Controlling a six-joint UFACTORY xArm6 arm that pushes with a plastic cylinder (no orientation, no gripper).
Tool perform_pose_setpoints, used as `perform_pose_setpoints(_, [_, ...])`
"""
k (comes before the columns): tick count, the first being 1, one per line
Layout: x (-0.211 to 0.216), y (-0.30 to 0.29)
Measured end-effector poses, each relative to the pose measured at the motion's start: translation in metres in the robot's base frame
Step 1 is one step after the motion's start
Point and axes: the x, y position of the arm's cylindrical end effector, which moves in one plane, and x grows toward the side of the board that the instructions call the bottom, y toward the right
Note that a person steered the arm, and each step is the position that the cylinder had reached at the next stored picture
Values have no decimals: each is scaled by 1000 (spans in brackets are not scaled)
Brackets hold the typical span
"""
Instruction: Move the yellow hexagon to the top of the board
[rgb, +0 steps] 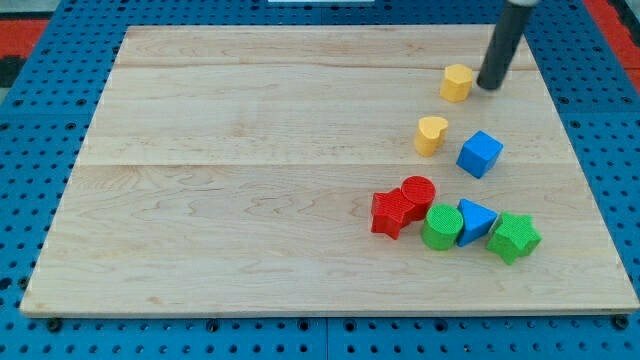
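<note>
the yellow hexagon (457, 82) sits in the upper right part of the worktop (250, 180), not yet at the top edge. my tip (489, 84) is just beside it on the view's right, close enough that i cannot tell whether it touches. there is no gripper on this rig, only the rod, so nothing is grasped or released; the block can only be shoved.

the main risk, as i judge it, is the contact side. with my tip to the right of the hexagon, a push from here would send the block toward the view's left, along the board rather than up it. to drive it to the top, my tip probably has to come round below the block first.

that detour has its own hazard. the yellow heart (431, 134) lies below the hexagon and slightly to the left, and the blue cube (480, 154) is below and a little right. a wide swing could knock either one.

an off-centre push on a flat of the hexagon may also spin it or let it slip off the rod sideways. a long push may carry it past the top edge.

the red star (390, 213), red cylinder (418, 191), green cylinder (440, 227), blue triangle (476, 220) and green star (514, 237) are clustered well apart, lower down, and look unlikely to be involved.
</note>
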Motion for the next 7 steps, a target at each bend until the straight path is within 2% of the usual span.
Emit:
perform_pose_setpoints(1, [18, 13])
perform_pose_setpoints(2, [72, 13])
perform_pose_setpoints(3, [43, -44])
perform_pose_setpoints(4, [-11, -49])
perform_pose_setpoints(5, [-4, -48])
perform_pose_setpoints(6, [21, -84])
perform_pose_setpoints(7, [-9, -94])
